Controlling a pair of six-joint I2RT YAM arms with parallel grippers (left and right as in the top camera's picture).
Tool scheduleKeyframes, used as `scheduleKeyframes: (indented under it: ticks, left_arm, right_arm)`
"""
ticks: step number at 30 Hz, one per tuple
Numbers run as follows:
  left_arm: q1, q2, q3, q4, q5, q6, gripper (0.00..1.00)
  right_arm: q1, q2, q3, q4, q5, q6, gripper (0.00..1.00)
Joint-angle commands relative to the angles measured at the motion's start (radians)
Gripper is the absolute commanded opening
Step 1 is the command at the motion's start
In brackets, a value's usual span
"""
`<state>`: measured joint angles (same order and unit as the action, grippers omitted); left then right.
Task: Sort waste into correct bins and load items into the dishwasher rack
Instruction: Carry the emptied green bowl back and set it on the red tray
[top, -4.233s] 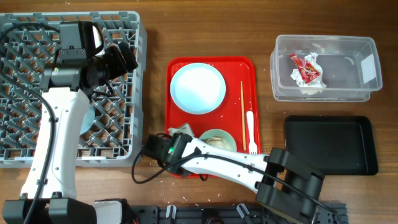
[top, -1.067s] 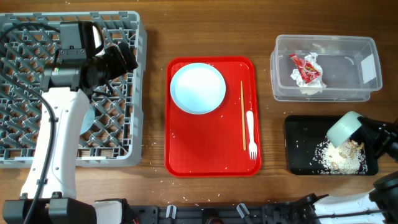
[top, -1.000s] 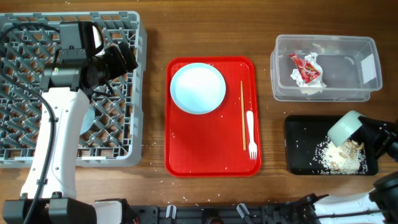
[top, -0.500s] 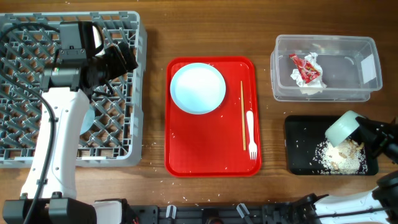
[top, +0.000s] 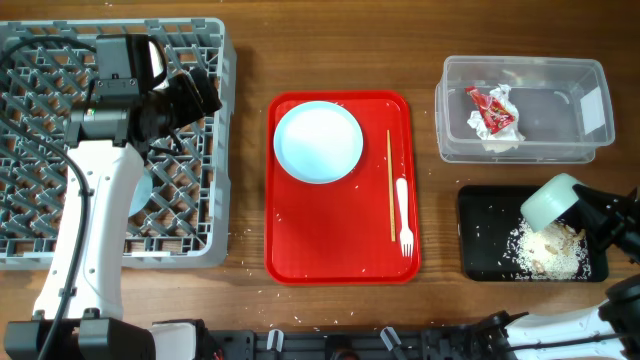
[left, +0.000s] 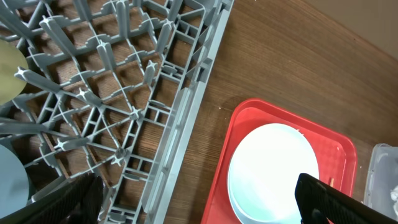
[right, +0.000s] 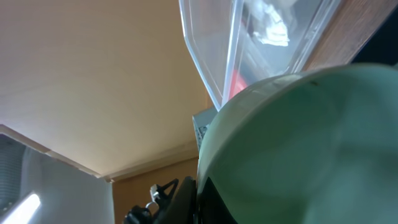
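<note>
Green bowl (top: 548, 202), tipped on its side, is pinched by the right fingers (top: 598, 212) over the black tray (top: 490, 215), where scraps (top: 545, 252) lie heaped below its rim. The tub (top: 590, 70) behind holds the wrapper (top: 490, 110) and napkin (top: 500, 135). On the red tray (top: 330, 250) sit the plate (top: 318, 142), stick (top: 390, 185) and fork (top: 403, 212). The left fingers (left: 68, 199), spread wide, hover over the right edge of the rack (top: 40, 190).

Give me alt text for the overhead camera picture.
The right gripper holds a pale green bowl tipped over the black tray, where rice scraps lie. The red tray carries a blue plate, white fork and wooden stick; the left gripper hangs open over the grey rack.
</note>
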<state>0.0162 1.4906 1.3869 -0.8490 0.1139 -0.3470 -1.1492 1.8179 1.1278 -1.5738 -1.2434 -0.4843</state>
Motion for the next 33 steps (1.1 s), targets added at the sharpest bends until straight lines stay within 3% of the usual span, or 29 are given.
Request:
scheduleKeyframes:
  ticks: [1,5,10,14,16,19,25,29,31,33]
  left_arm:
    - [0.002,-0.01,0.008,0.002,0.008,-0.009,1.0]
    - [0.002,-0.01,0.008,0.002,0.008,-0.009,1.0]
    - [0.002,-0.01,0.008,0.002,0.008,-0.009,1.0]
    - [0.002,-0.01,0.008,0.002,0.008,-0.009,1.0]
    - [0.002,-0.01,0.008,0.002,0.008,-0.009,1.0]
    - [0.002,-0.01,0.008,0.002,0.008,-0.009,1.0]
    - [0.002,-0.01,0.008,0.002,0.008,-0.009,1.0]
    - [0.002,-0.01,0.008,0.002,0.008,-0.009,1.0]
    - [0.002,-0.01,0.008,0.002,0.008,-0.009,1.0]
    - [0.002,-0.01,0.008,0.002,0.008,-0.009,1.0]
  right_arm:
    - [0.0,0.011,-0.003,0.0,-0.038,0.027,0.04]
    - [0.006,-0.012,-0.003,-0.039,-0.008,-0.145,0.04]
    - [0.02,-0.13,-0.003,-0.039,0.031,-0.139,0.04]
    - [0.145,-0.344,-0.001,-0.037,0.031,-0.087,0.04]
    - [0.33,-0.505,0.0,0.037,0.034,0.021,0.04]
    - [0.653,-0.658,0.0,0.32,0.277,0.471,0.04]
    - [1.328,-0.721,-0.001,0.616,0.762,0.98,0.04]
    - [1.734,-0.589,-0.004,0.726,1.082,1.155,0.04]
    - [1.839,-0.5,-0.004,0.751,1.173,1.236,0.04]
    - [1.926,-0.386,-0.004,0.838,1.173,1.216,0.04]
